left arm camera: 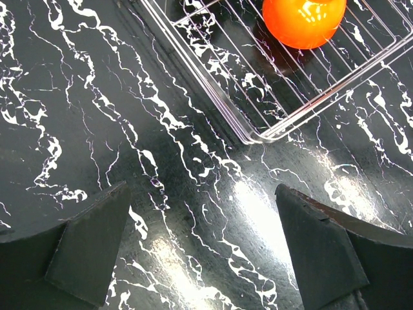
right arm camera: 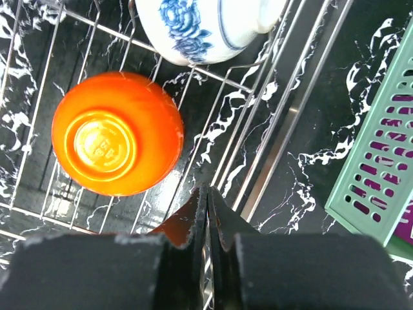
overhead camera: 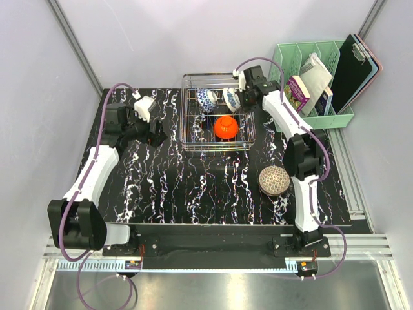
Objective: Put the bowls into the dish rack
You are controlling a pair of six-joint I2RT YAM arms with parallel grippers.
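The dish rack stands at the back middle of the table. Inside it lie two blue-and-white bowls at the back and an orange bowl turned upside down in front. A net-patterned bowl sits upside down on the table beside the right arm. My right gripper is shut with nothing between its fingers, over the rack's right rim, next to the orange bowl and beside a blue-and-white bowl. My left gripper is open above bare table, left of the rack's corner.
A mint-green slotted organiser with books and a dark clipboard stands at the back right, close to the rack; its wall shows in the right wrist view. Grey walls enclose the black marbled table.
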